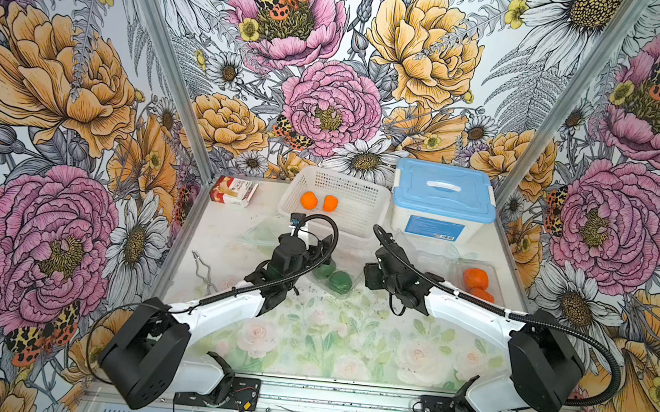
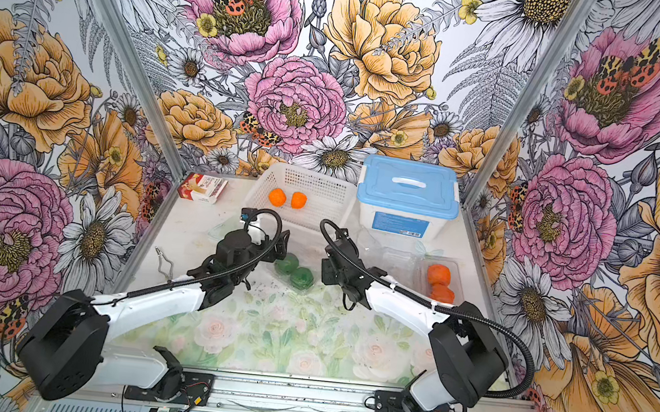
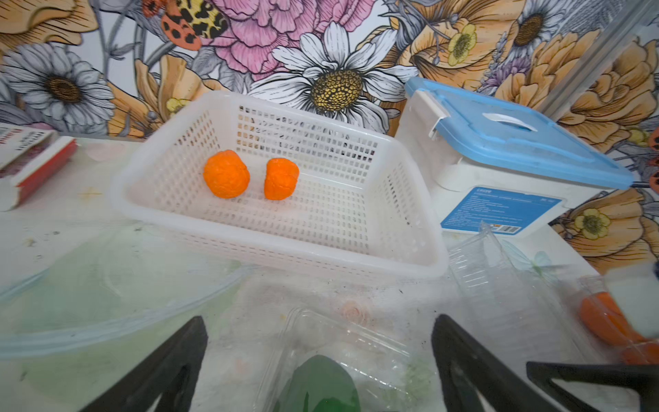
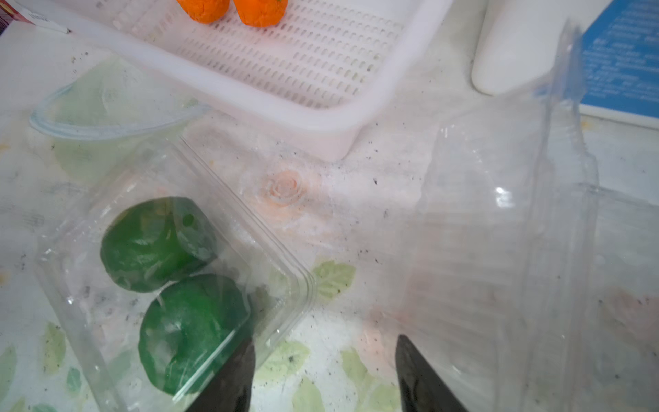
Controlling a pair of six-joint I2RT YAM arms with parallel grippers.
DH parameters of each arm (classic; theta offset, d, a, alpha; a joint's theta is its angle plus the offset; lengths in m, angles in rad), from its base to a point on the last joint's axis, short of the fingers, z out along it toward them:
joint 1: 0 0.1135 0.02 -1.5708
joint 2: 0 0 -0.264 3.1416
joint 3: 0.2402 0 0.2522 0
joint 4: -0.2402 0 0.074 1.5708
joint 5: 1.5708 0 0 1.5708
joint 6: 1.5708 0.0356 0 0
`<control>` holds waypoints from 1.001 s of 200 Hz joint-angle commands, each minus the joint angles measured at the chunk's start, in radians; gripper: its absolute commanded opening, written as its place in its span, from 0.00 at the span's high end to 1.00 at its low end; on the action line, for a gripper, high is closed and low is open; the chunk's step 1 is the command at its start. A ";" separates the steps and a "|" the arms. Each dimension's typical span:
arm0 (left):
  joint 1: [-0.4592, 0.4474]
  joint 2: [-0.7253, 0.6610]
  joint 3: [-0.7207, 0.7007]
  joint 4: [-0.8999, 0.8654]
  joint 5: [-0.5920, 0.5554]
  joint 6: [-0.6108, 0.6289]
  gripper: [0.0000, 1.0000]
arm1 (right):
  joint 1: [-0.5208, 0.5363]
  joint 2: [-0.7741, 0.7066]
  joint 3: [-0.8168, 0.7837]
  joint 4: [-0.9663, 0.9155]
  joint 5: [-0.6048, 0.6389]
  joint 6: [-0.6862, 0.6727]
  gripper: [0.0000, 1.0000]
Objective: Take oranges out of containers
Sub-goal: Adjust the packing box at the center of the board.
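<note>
left gripper [image 3: 320, 318] wide over boxed green orange [image 3: 321, 385]

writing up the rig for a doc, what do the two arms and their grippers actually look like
Both arms match: the left arm and right arm have glossy white shells and bulky black joint housings. A black ribbed hose runs outside each up to the wrist. The left gripper and right gripper are black, with flat fingers tapering to points.
</note>
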 commanded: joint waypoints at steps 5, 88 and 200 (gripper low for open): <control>0.007 -0.074 -0.083 -0.164 -0.070 0.021 0.01 | -0.021 0.089 0.113 0.020 -0.056 -0.051 0.38; 0.219 -0.297 -0.297 -0.260 0.227 -0.085 0.01 | -0.062 0.236 0.192 0.022 -0.122 0.001 0.39; 0.235 -0.054 -0.182 -0.278 0.267 -0.064 0.01 | 0.011 0.111 0.027 0.022 -0.073 0.072 0.40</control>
